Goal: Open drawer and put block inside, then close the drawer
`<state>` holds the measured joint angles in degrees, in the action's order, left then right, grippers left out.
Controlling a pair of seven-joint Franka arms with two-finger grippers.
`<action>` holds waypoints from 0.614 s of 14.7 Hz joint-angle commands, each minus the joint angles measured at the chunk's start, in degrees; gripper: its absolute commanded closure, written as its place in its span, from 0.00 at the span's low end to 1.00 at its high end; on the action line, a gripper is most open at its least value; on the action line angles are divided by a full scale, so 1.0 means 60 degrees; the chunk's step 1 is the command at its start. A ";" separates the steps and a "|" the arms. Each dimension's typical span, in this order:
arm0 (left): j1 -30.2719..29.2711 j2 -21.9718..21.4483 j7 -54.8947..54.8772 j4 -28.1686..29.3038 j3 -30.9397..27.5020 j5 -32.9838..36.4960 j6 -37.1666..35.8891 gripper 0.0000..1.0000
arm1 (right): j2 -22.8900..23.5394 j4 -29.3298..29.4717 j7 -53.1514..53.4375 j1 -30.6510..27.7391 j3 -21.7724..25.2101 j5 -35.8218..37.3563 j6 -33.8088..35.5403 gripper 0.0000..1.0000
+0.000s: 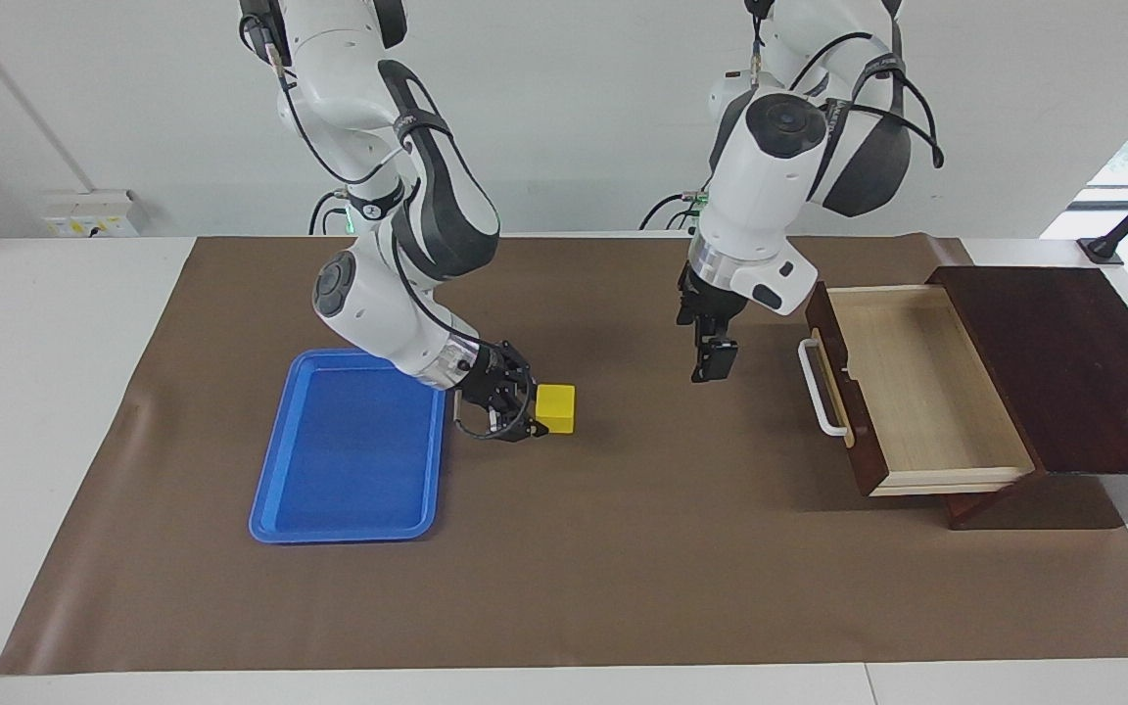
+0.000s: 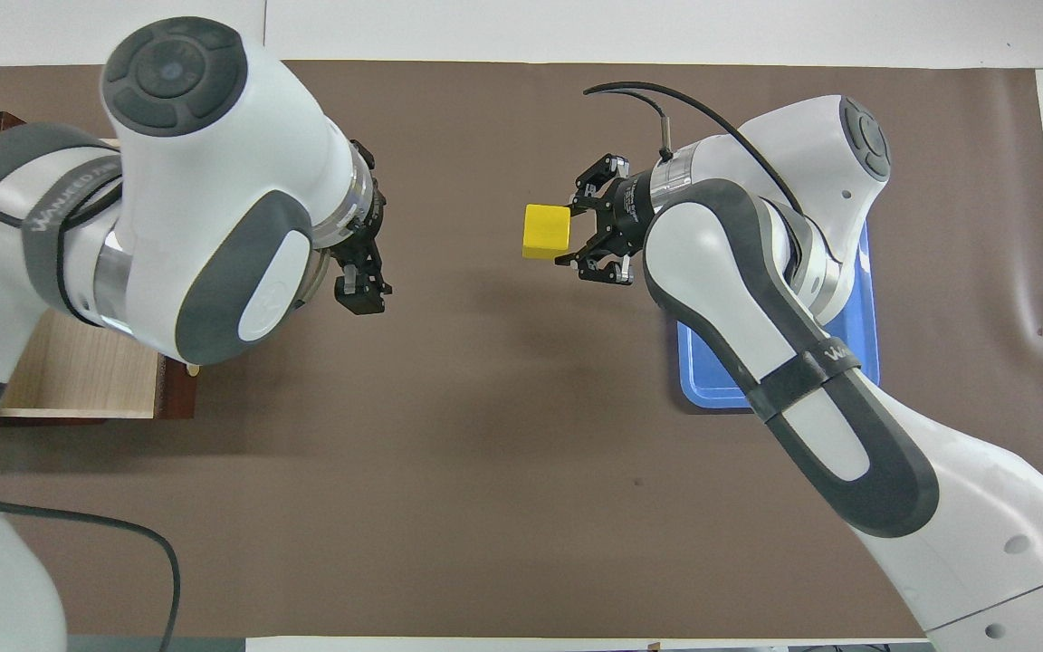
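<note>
Yellow block, centre of the facing frame, is clamped in the right gripper beside the blue tray. Left gripper, fingers apart, hangs above the brown mat near the open drawer, at centre right.

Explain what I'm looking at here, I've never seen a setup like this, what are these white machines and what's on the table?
These are two robot arms at a table, shown once from across it and once from above. The right gripper is shut on a yellow block, held over the brown mat beside a blue tray. The left gripper, open and holding nothing, hangs over the mat in front of an open wooden drawer with a white handle. The drawer has nothing in it.
</note>
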<state>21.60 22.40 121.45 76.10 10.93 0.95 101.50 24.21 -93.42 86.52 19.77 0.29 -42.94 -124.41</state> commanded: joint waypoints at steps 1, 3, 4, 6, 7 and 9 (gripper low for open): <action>0.1097 0.1872 0.0237 -0.2452 -0.0675 0.0412 -0.0960 0.00 | 0.0155 0.0190 0.0184 0.0090 -0.0005 -0.0153 -0.0182 1.00; 0.2210 0.2270 0.0441 -0.2838 -0.1743 0.0340 -0.1111 0.00 | 0.0155 0.0161 0.0184 0.0104 -0.0005 -0.0153 -0.0182 1.00; 0.2578 0.2635 0.0631 -0.3173 -0.2154 0.0224 -0.1168 0.00 | 0.0155 0.0161 0.0184 0.0119 -0.0005 -0.0153 -0.0197 1.00; 0.2844 0.2756 0.0662 -0.3294 -0.2378 -0.0011 -0.1140 0.00 | 0.0155 0.0161 0.0184 0.0119 -0.0005 -0.0153 -0.0211 1.00; 0.2874 0.2756 0.0720 -0.3294 -0.2378 -0.0012 -0.1140 0.00 | 0.0155 0.0146 0.0184 0.0119 -0.0005 -0.0153 -0.0212 1.00; 0.2933 0.2742 0.0808 -0.3294 -0.2363 -0.0026 -0.1067 0.00 | 0.0155 0.0131 0.0169 0.0133 -0.0005 -0.0138 -0.0226 1.00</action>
<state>38.79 37.99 125.72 59.32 -2.05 1.57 97.17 24.54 -93.42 86.53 20.22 0.29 -43.05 -124.89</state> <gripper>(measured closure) 0.000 0.445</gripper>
